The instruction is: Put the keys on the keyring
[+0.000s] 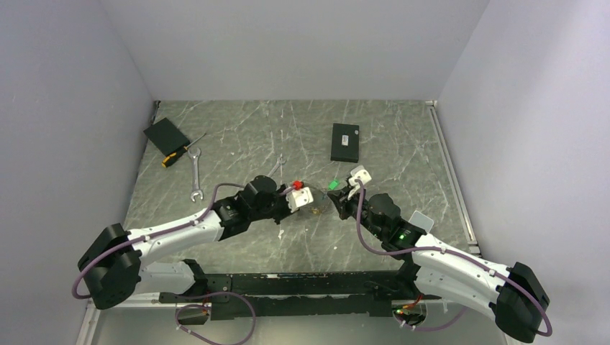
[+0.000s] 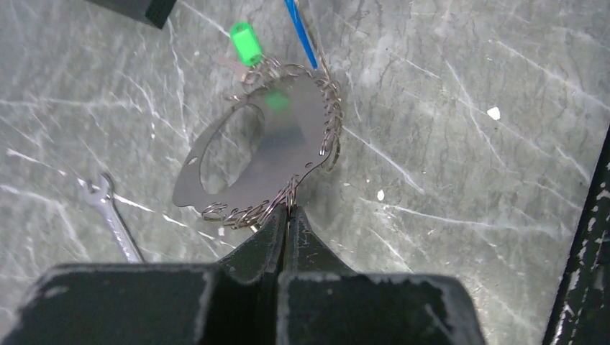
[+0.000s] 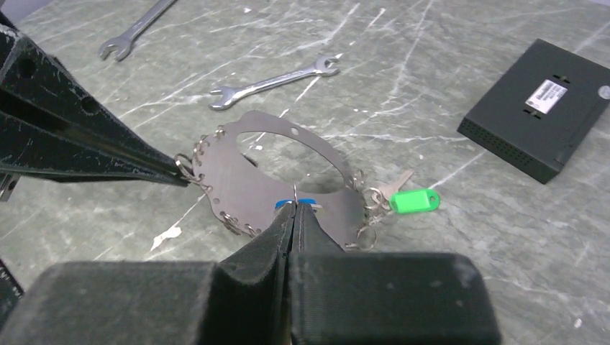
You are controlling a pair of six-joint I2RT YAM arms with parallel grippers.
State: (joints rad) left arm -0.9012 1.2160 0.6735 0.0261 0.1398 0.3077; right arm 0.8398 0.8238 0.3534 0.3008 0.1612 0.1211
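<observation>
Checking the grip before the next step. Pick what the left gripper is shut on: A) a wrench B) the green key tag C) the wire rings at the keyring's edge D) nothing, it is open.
C: the left gripper pinches the keyring by the wire rings on its near edge; the green key tag hangs from the keyring, and the wrench lies apart from it.

Grey-green marbled tabletop (image 1: 288, 122), pale lavender walls (image 1: 65, 108) — soft, even light

Robot lab, bench (image 1: 410, 144) w/ wrenches (image 1: 196, 176), plain grey walls (image 1: 65, 108)
</observation>
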